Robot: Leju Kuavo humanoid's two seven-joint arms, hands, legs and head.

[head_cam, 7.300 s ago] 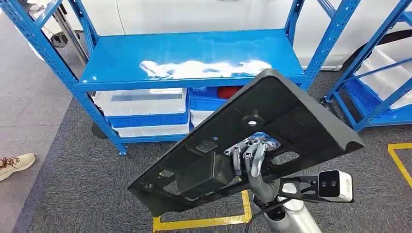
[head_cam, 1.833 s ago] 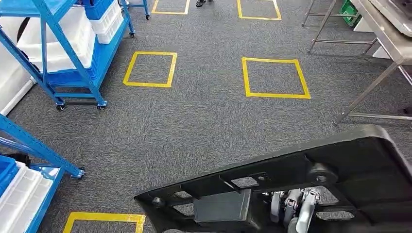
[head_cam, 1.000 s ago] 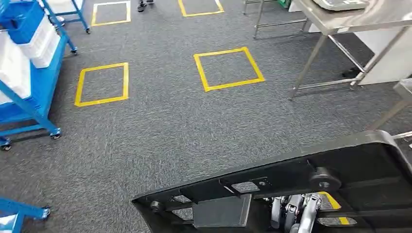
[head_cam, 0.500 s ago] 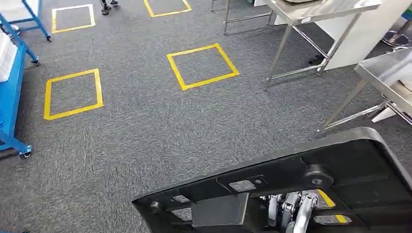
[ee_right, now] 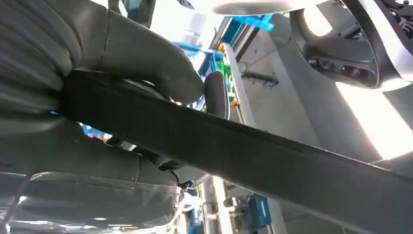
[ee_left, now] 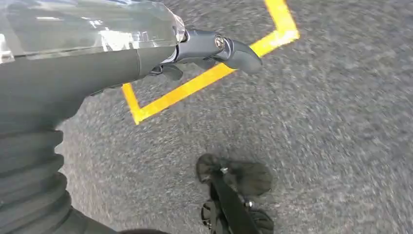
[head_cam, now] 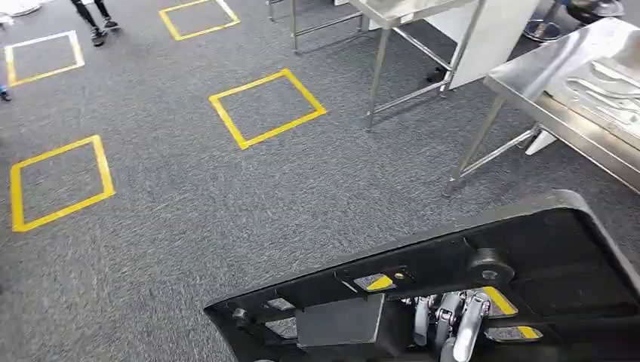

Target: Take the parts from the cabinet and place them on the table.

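You are looking at a large black moulded plastic panel with cut-out holes [head_cam: 483, 260] that fills the lower right of the head view, tilted so its left corner sits low and its far right corner rises higher, carried in the air above the grey carpet floor [head_cam: 189, 204]. Your right hand [head_cam: 453, 324] sits under the panel near its middle, its silver fingers [head_cam: 469, 320] showing through one of the cut-outs and curled up against the panel's underside. From the right wrist camera you can see the panel's edge [ee_right: 272, 161] running as a dark band across the frame, with the thick grey thumb [ee_right: 146, 58] pressed on one face and the rest of the hand [ee_right: 87, 161] closed against the other, so this hand grips the panel. Your left hand [ee_left: 195, 53] hangs over the carpet with nothing in it; its dark thumb juts out, and you cannot tell how the other fingers lie. Beyond the panel, yellow taped squares [head_cam: 266, 108] mark the floor, one straight ahead and another off to the left [head_cam: 56, 183]. A stainless steel table on thin metal legs [head_cam: 558, 98] stands near the panel's far right corner, and a second steel table [head_cam: 407, 23] stands further back. A person's dark legs and shoes [head_cam: 94, 19] show at the far left.
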